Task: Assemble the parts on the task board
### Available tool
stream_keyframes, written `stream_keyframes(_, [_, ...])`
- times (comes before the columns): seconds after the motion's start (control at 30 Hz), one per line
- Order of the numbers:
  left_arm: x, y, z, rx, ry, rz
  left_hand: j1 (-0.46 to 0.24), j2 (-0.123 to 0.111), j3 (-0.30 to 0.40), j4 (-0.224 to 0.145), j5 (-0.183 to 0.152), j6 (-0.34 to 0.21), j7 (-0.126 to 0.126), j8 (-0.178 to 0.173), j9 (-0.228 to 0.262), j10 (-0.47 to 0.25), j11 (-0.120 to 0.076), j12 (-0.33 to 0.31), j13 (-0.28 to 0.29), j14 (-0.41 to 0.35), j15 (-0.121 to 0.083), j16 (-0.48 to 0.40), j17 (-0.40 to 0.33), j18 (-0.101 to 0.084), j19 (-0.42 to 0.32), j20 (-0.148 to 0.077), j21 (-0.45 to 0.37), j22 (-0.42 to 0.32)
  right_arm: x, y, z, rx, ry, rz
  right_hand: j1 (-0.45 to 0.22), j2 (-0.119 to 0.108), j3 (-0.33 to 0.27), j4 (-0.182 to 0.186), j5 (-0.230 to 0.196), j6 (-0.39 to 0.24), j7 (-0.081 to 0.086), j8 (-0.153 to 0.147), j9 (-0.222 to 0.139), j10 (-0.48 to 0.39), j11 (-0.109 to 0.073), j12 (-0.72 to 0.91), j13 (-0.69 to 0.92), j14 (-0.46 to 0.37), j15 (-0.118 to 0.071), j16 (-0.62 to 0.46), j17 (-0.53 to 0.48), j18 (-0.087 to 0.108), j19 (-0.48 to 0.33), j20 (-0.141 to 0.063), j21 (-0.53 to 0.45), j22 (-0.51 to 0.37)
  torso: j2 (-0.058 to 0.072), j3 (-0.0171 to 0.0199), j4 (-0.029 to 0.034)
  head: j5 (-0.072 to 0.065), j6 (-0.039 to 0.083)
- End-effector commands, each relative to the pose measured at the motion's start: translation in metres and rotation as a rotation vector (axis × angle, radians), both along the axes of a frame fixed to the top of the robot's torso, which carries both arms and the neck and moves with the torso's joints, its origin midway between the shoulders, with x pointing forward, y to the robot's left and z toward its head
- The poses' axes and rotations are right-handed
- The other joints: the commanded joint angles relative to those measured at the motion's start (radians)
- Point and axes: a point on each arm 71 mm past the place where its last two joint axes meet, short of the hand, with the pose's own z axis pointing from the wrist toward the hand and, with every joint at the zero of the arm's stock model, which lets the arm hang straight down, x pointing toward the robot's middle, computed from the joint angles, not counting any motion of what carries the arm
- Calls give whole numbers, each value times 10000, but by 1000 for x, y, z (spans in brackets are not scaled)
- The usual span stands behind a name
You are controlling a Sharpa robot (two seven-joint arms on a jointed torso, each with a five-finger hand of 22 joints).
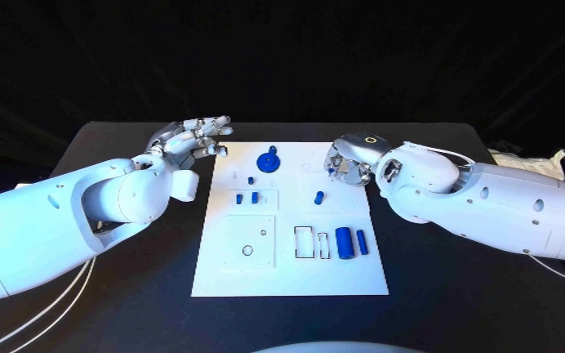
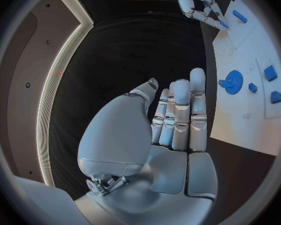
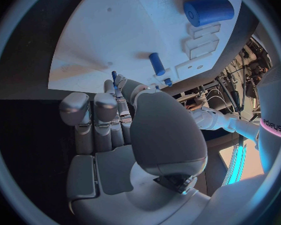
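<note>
Task board [image 1: 291, 275] sits mid-desk [image 1: 471, 288], between your two arms. Most of the job looks undone. Blue gear [image 1: 269, 161] is near the board's far edge and seems seated on a peg, so count that as probably placed. Loose parts left, as far as I can judge: two small blue blocks [image 1: 246, 198] on the left side, a short blue pin [image 1: 318, 197] near the middle, a big blue cylinder [image 1: 344, 242] with a thin blue bar [image 1: 362, 242] just beside it at the near right. Empty rectangular cutouts [image 1: 304, 242] lie right next to the cylinder, and a ring-shaped slot [image 1: 247, 250] on the near left is unfilled too.

Your left hand [image 1: 194, 137] hovers off the board's far left corner, fingers [image 2: 181, 112] straight and together, holding nothing. Your right hand [image 1: 349, 163] is over the board's far right part, fingers [image 3: 93, 117] bent down toward the surface close to the short pin. Something small and blue shows at the fingertips in the right wrist view, and it's pinched between thumb and index finger.
</note>
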Motion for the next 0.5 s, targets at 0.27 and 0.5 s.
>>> stream_keyframes(0.27, [1,0,1,-6,-71,-4,89,26,-89,18,12,-81,12,66,-17,-94,24,62,13,-111,26,-59,-40,105,59,12,-74,-32,-18,23,17,1277,-372,759,-90,-17,97,-9,-13,-14,112,-55,12,14,66,-57,-2,228,0,77,33,-80,49,-1,71,33,2,3,8,111,21])
stream_keyframes(0.5, [1,-2,0,-37,-88,-57,94,34,-105,22,13,-94,18,70,-19,-113,29,70,14,-120,32,-61,-46,104,59,15,-85,-40,-37,58,23,2137,-401,1831,4,-29,199,-114,50,-41,160,-93,13,12,98,-112,-44,214,23,109,42,-77,33,12,90,44,-3,-12,22,295,-12])
